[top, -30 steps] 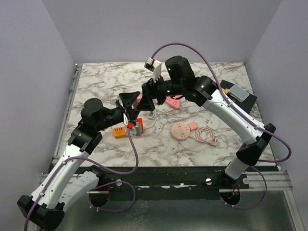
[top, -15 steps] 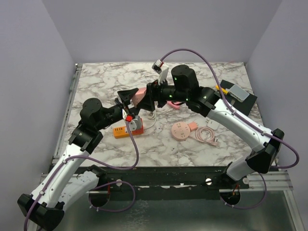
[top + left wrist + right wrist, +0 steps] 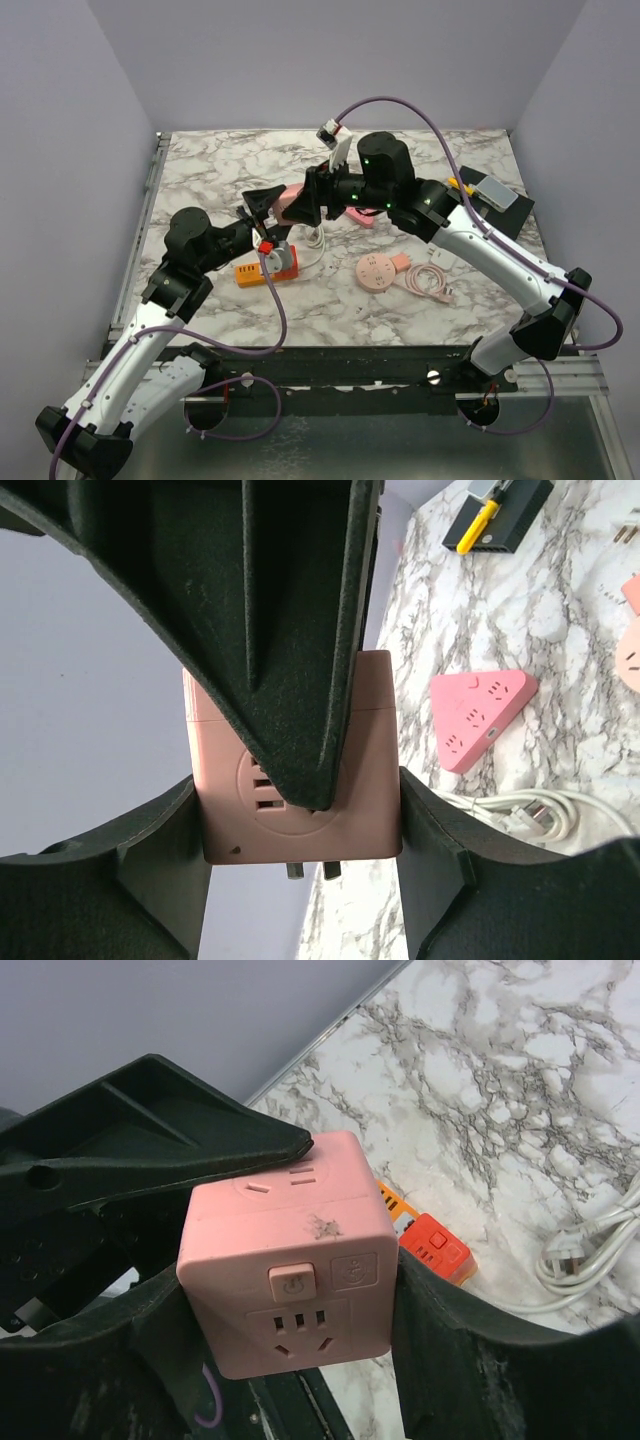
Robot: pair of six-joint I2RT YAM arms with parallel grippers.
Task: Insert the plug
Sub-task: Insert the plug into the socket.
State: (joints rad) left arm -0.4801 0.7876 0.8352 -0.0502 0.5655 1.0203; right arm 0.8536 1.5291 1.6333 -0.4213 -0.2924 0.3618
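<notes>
**Location:** pink cube adapter [image 3: 290, 203] is held in the air above mid tabletop [image 3: 200, 170], just far of the orange power strip [image 3: 252, 272].

**Grip:** L pincer [image 3: 300, 825] is clamped on two opposite sides. R pincer [image 3: 290, 1310] is clamped on it too, apparently across a different pair of faces.

**Handling (judged):**
- Rigid plastic shell, light, smooth, prob. slippery.
- It won't crush, but the prongs [image 3: 330, 868] could bend if you force them in askew.
- Take hold on the flat side faces, clear of prongs and power button [image 3: 290, 1283].

**Appearance:** pale pink w/ rounded corners and sockets on several faces. Small scuff [image 3: 322, 1227] on one face in the R wrist view.
</notes>
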